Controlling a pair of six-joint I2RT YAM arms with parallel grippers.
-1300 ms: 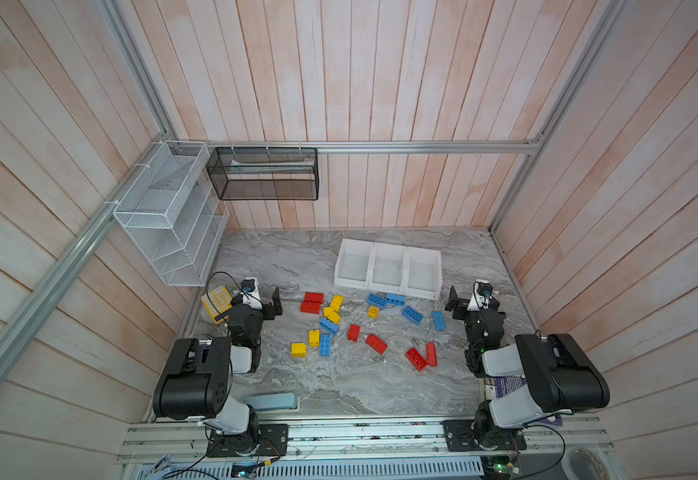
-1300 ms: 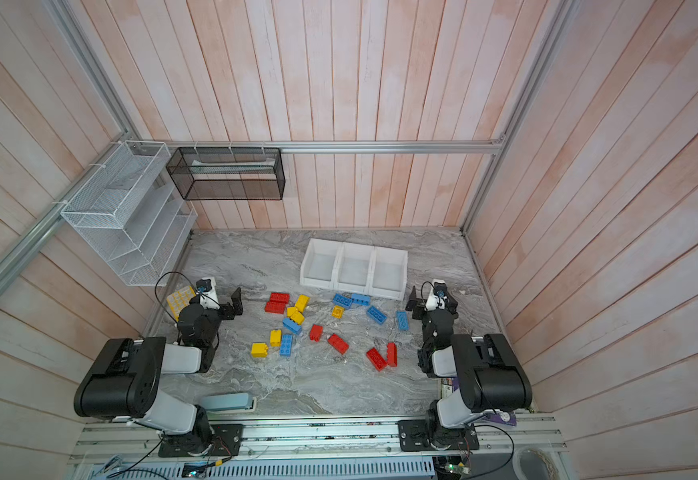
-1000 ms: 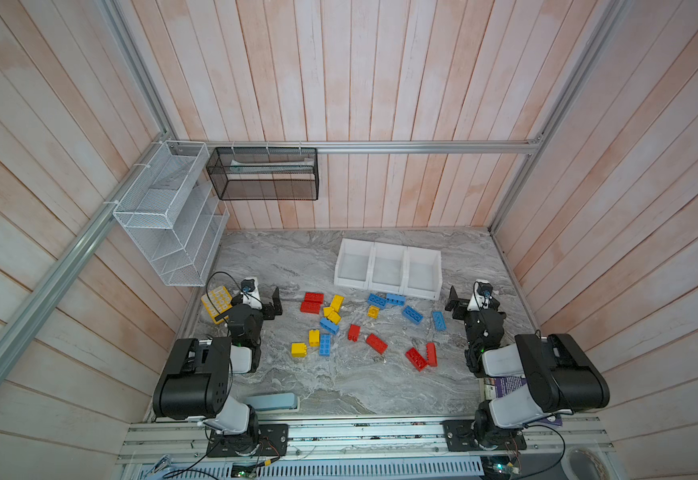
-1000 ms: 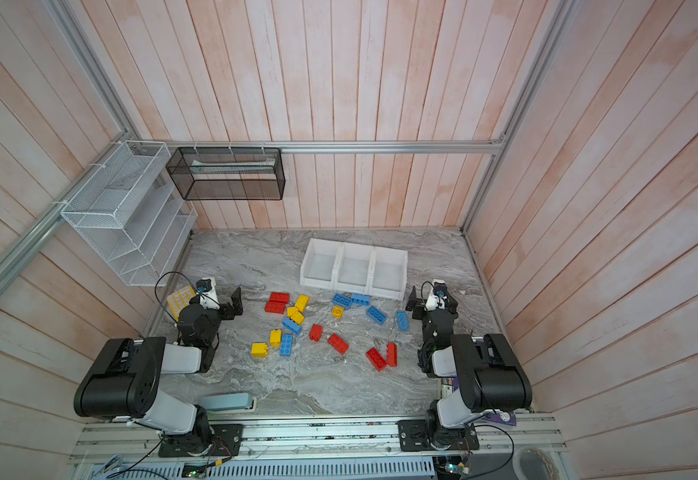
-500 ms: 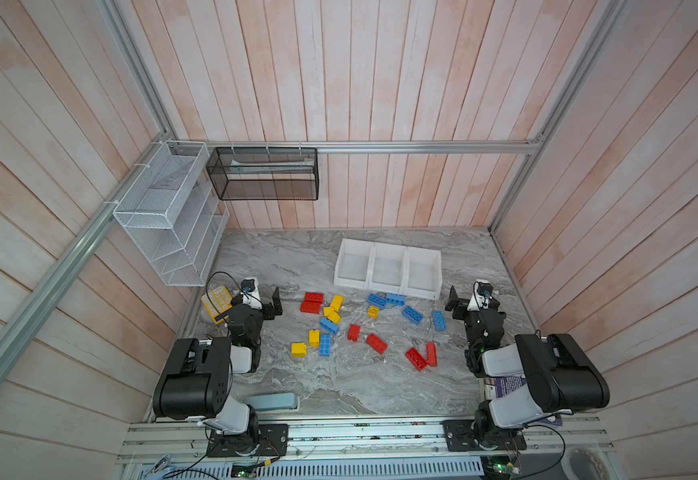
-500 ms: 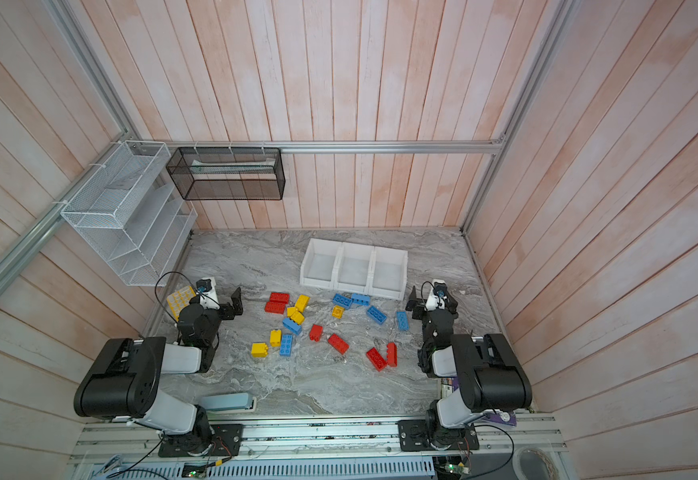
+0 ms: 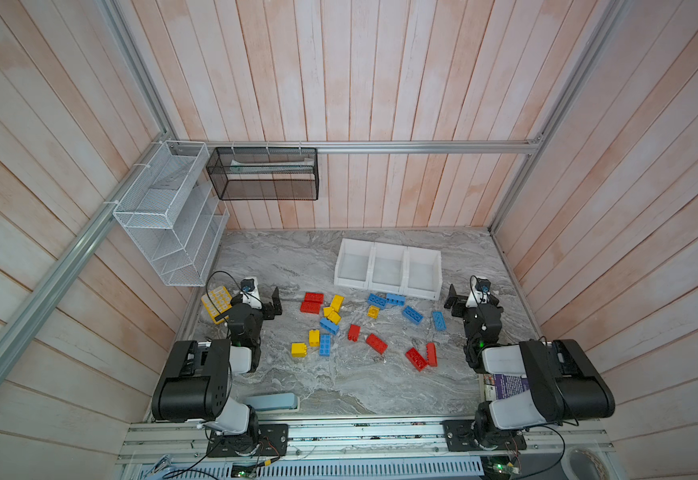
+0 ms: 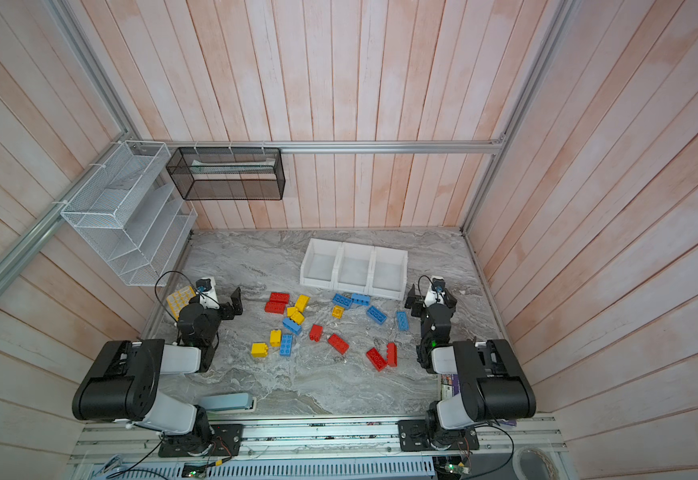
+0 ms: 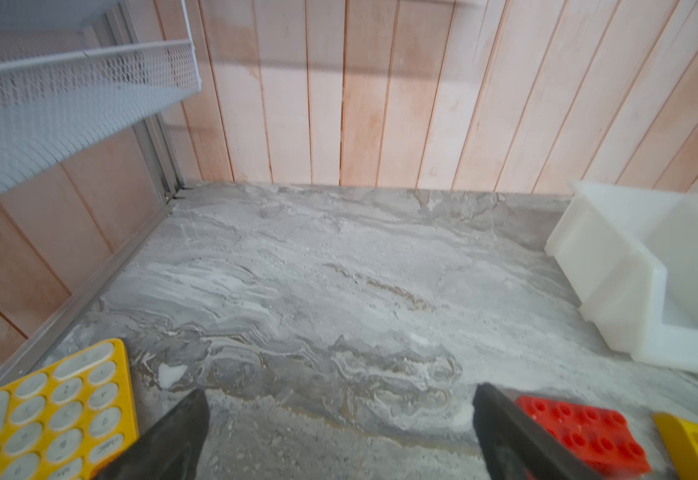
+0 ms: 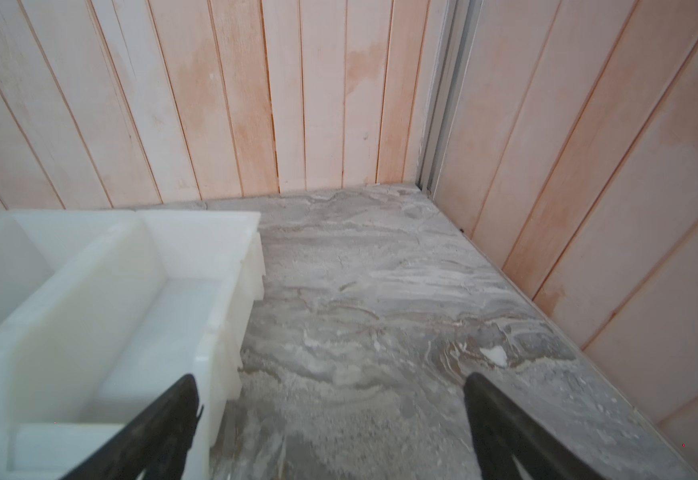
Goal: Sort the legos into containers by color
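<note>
Red, blue and yellow legos lie scattered mid-table in both top views, among them a red pair [image 7: 312, 302], a blue one [image 7: 412, 314] and a yellow one [image 7: 298, 349]. The three white containers [image 7: 387, 270] stand in a row behind them, and nothing shows inside. My left gripper [image 7: 262, 297] rests low at the table's left, open and empty [image 9: 341, 399], with a red lego [image 9: 580, 432] just beside one finger. My right gripper [image 7: 470, 297] sits at the right, open and empty [image 10: 330, 382], next to the end container [image 10: 110, 282].
A yellow calculator [image 7: 216, 302] lies by the left gripper. A white wire rack [image 7: 168, 220] and a black mesh basket [image 7: 264, 174] hang on the walls. A pale blue object [image 7: 272, 402] lies at the front edge, a purple booklet [image 7: 505, 384] at front right.
</note>
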